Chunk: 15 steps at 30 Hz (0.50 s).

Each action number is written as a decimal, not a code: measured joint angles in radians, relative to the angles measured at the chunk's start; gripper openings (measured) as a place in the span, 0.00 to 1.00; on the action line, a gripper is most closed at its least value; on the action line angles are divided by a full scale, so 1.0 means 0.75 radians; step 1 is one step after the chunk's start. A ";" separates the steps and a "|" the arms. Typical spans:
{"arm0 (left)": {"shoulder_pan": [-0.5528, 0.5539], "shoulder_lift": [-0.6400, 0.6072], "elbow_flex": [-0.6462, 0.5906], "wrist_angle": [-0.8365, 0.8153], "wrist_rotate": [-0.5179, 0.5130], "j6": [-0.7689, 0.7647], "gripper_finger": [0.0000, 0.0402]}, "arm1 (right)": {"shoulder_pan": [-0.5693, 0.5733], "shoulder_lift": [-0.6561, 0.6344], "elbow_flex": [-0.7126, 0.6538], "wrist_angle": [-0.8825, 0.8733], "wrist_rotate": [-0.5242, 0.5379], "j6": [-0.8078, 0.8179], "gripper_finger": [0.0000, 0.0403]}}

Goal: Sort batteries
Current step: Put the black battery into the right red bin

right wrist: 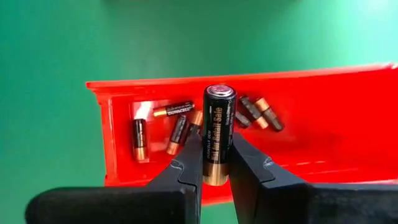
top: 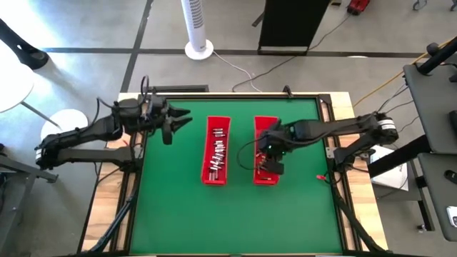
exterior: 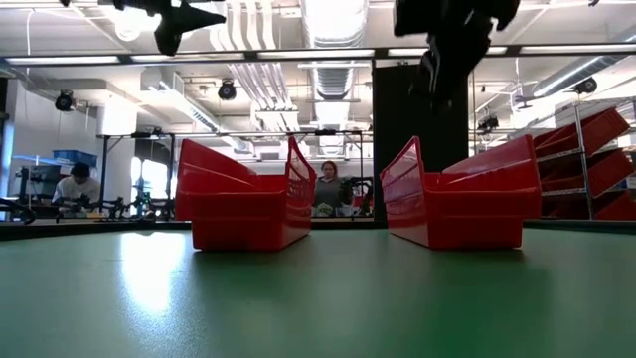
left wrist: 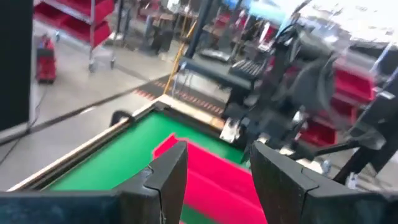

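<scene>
I've got the right gripper clamped on one battery, dark body with a gold end, held upright between the fingers above the right-hand red tray, over the end nearest the table's front edge. On that tray's floor below I count a handful of loose batteries, dark with copper ends, lying at odd angles. The left-hand red tray holds a bigger pile of silvery cells spread along its length. Left gripper is up in the air near the table's far left corner, well apart from both trays, fingers spread with nothing between them. Both trays sit side by side, apart, on the green table. Low view shows the trays end-on and two people seated far back in the room.
</scene>
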 joint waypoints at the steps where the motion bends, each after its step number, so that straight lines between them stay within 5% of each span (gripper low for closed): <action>1: -0.007 -0.003 -0.033 0.054 0.000 -0.002 0.39 | 0.003 0.010 -0.021 0.017 0.010 0.027 0.10; 9: -0.016 -0.018 -0.128 0.130 0.004 -0.193 0.39 | -0.008 0.100 -0.140 0.155 0.076 0.073 0.10; 15: -0.019 -0.069 -0.096 0.054 0.155 -0.261 0.39 | -0.005 0.203 -0.170 0.180 0.075 0.108 0.10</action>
